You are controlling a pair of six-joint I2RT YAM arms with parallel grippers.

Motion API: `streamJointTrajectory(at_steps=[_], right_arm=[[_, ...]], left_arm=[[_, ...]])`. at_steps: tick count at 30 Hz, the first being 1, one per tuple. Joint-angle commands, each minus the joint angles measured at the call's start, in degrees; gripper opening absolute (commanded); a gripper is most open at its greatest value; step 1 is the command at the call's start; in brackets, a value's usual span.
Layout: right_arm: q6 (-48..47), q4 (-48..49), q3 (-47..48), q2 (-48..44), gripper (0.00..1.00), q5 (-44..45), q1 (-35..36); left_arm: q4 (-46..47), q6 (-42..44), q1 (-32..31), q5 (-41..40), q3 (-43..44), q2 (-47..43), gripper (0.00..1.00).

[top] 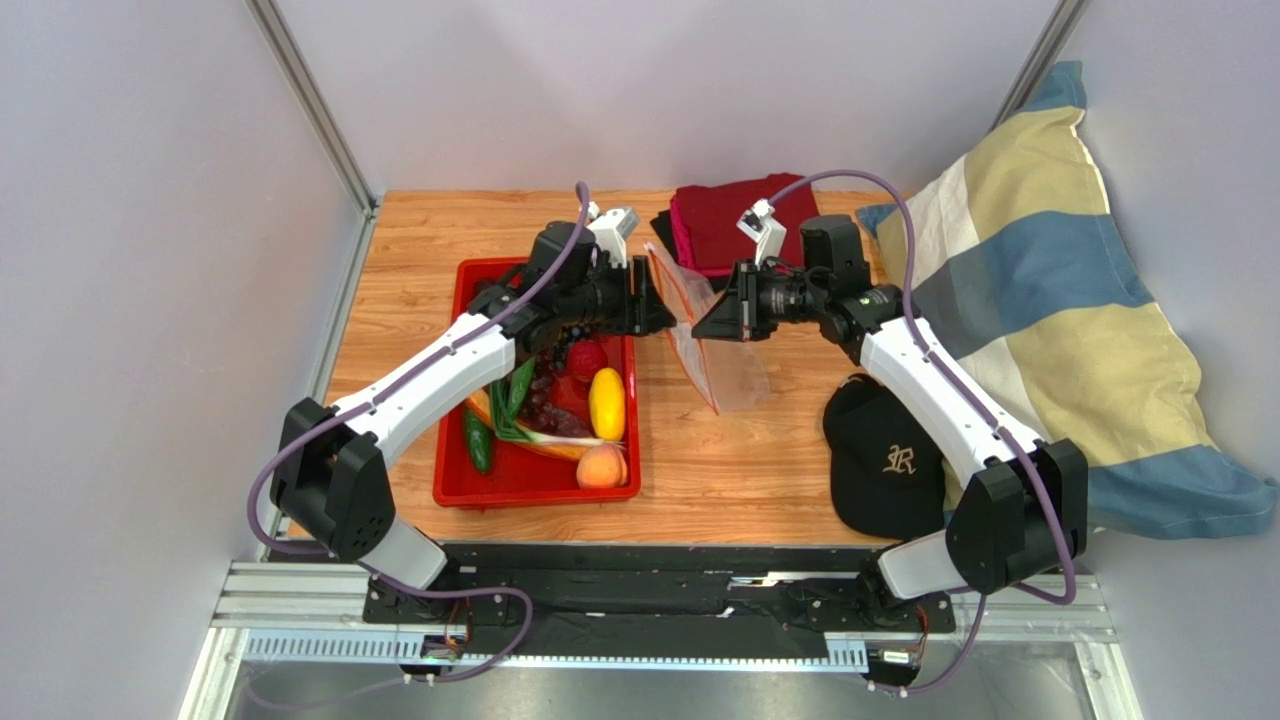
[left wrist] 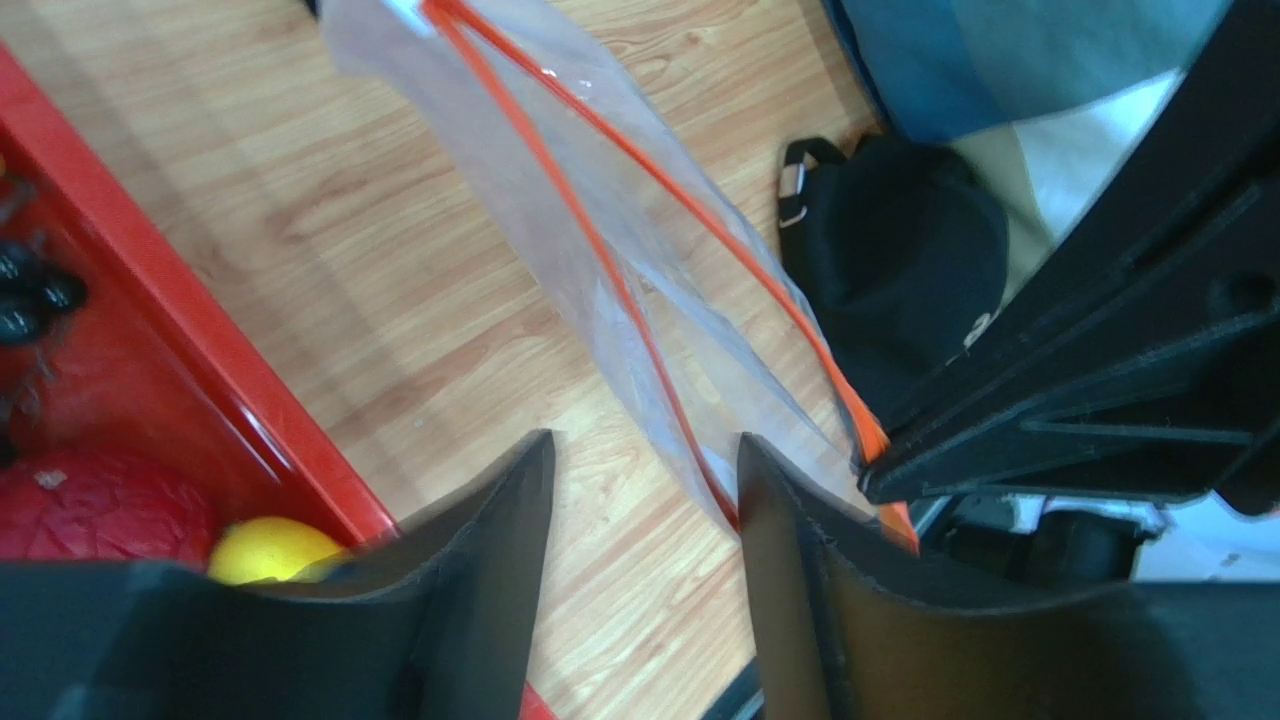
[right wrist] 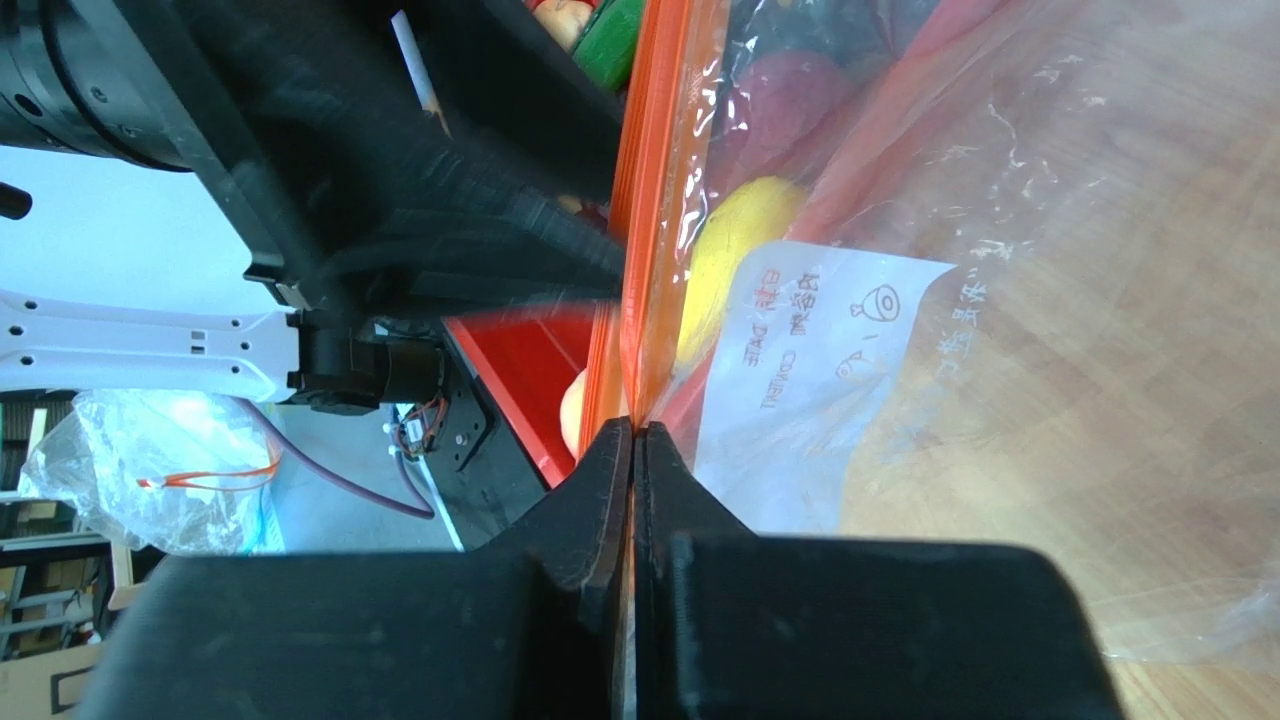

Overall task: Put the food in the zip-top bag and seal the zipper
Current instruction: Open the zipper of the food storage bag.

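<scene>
- Hidden: in the overhead view your left arm crosses the far half of the red tray (top: 526,495). The dark grapes (top: 568,417) and a red fruit (left wrist: 90,510) under it show only in part.
- Blurred: in the right wrist view some of the food appears only as coloured patches seen through the plastic of the bag (right wrist: 977,300). The print on the bag's white label (right wrist: 812,360) is too small to read.
- Cut off: the left wrist view loses the upper end of the bag at the frame edge.
- Right claw (right wrist: 634,450): the fingers are pressed fully together, pinching one orange-red zipper (right wrist: 649,180) strip near the middle of the bag's mouth and holding the bag up.
- Left claw (left wrist: 646,518): the fingers stand apart and grip nothing. The other strip of the zipper runs into the gap, close to the finger on the right of that view. You cannot tell whether it touches.
- Bag: it hangs between your two claws, over the bench (top: 721,465) just right of the tray. In the left wrist view its two zipper strips are parted along the mouth.
- Tray: besides the grapes and the red fruit, it holds a yellow lemon (top: 606,402), an orange peach (top: 601,468), a green cucumber (top: 476,443) and some leafy greens (top: 519,393).
- Surroundings: a black cap (top: 887,450) lies beside your right arm. Folded dark red cloths (top: 744,210) sit at the far edge, and a striped pillow (top: 1052,285) lies to the right.
</scene>
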Motion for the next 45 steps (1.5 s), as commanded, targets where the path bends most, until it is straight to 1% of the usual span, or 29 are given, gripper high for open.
streamJointTrajectory(at_steps=[1,2,3,6,7,9,10,12,13,16,18,23,28,31,33,34,35,36,37,39,40,41,42,43,44,45], right_arm=[[-0.48,0.92,1.66,-0.81,0.00,1.07,-0.28],[-0.83,0.65,1.31,-1.07,0.00,1.16,-0.63],[-1.18,0.30,0.61,-1.59,0.00,1.33,-1.33],[-3.90,-1.63,0.16,-1.95,0.00,3.87,-2.38],[-5.65,-3.55,0.77,-1.78,0.10,4.93,-2.30],[-6.72,-4.97,2.09,-0.99,0.31,6.51,-2.30],[-6.98,-5.93,3.57,-0.64,0.51,6.95,-2.30],[-7.16,-6.47,5.43,0.07,0.65,8.10,-2.30],[-7.34,-7.25,7.44,0.24,0.71,8.45,-2.21],[-7.25,-8.14,10.26,0.69,0.79,9.68,-1.86],[-6.03,-7.96,10.79,-0.19,0.79,9.69,-1.69],[-5.40,-6.64,10.97,-2.04,0.80,9.60,-0.28],[-4.61,-6.56,11.59,-2.21,0.80,8.10,0.86],[-4.52,-6.38,11.41,-2.04,0.80,8.10,2.35],[-5.49,-6.21,11.15,-1.60,0.79,10.55,4.37],[-6.10,-6.55,11.06,-1.43,0.77,12.04,4.99],[-7.24,-6.64,11.06,-0.81,0.76,15.80,5.61],[-7.68,-6.82,10.97,-0.46,0.73,18.10,6.66],[-8.04,-6.91,11.06,-0.11,0.67,19.86,6.75],[-8.83,-7.34,11.15,0.95,0.59,24.87,6.93],[-9.01,-7.70,11.32,1.12,0.49,26.72,6.93],[-9.44,-7.79,11.32,1.21,0.44,29.08,6.84],[-10.23,-8.14,11.32,0.95,0.40,30.06,6.84],[-10.67,-8.57,11.32,0.69,0.33,30.60,6.75],[-11.11,-9.01,11.15,0.08,0.31,30.78,6.67],[-11.64,-9.80,11.06,-0.45,0.22,30.52,5.88]], left_arm=[[-0.63,-1.52,1.36,-1.62,1.78,0.06,0.26],[-1.42,-1.17,1.80,-1.89,1.69,-0.46,0.17],[-1.60,-0.81,2.59,-1.89,1.78,-0.73,0.00],[-2.30,2.00,2.78,0.65,2.74,-1.87,0.00],[-2.39,2.44,2.51,2.40,3.10,-2.22,0.00],[-4.32,3.84,1.46,2.86,4.84,-2.49,0.00],[-4.76,4.28,0.32,2.77,5.55,-2.32,0.00],[-6.43,4.64,-0.65,2.68,7.57,-2.14,0.00],[-7.22,4.64,-1.61,1.12,8.54,-1.88,0.00],[-12.84,4.29,-2.76,-2.31,13.55,0.23,0.00],[-15.31,4.11,-3.29,-4.25,15.48,1.11,0.00],[-16.72,3.15,-4.08,-5.58,17.33,2.16,0.00],[-18.65,3.06,-5.22,-10.49,20.15,3.31,0.00],[-19.09,2.36,-5.23,-10.94,21.03,3.66,0.00],[-19.09,1.74,-5.31,-10.15,21.29,3.92,0.00],[-19.01,1.56,-5.49,-9.45,21.29,4.01,0.00],[-18.83,1.21,-5.49,-9.19,21.21,3.84,0.00],[-18.83,1.12,-5.58,-8.83,21.20,3.84,0.00],[-18.66,1.04,-5.58,-8.31,21.20,3.58,0.00],[-18.57,1.21,-5.58,-8.13,20.85,3.14,0.00],[-18.65,1.39,-5.58,-8.04,20.68,2.79,0.00],[-18.83,1.56,-5.49,-8.39,20.33,2.43,0.00],[-19.09,1.91,-5.49,-8.83,20.15,2.08,0.00],[-20.14,2.87,-5.58,-9.79,20.06,1.47,0.00],[-20.67,3.66,-5.14,-10.15,19.80,1.20,0.00],[-21.37,4.11,-4.70,-10.24,19.62,0.76,0.00]])
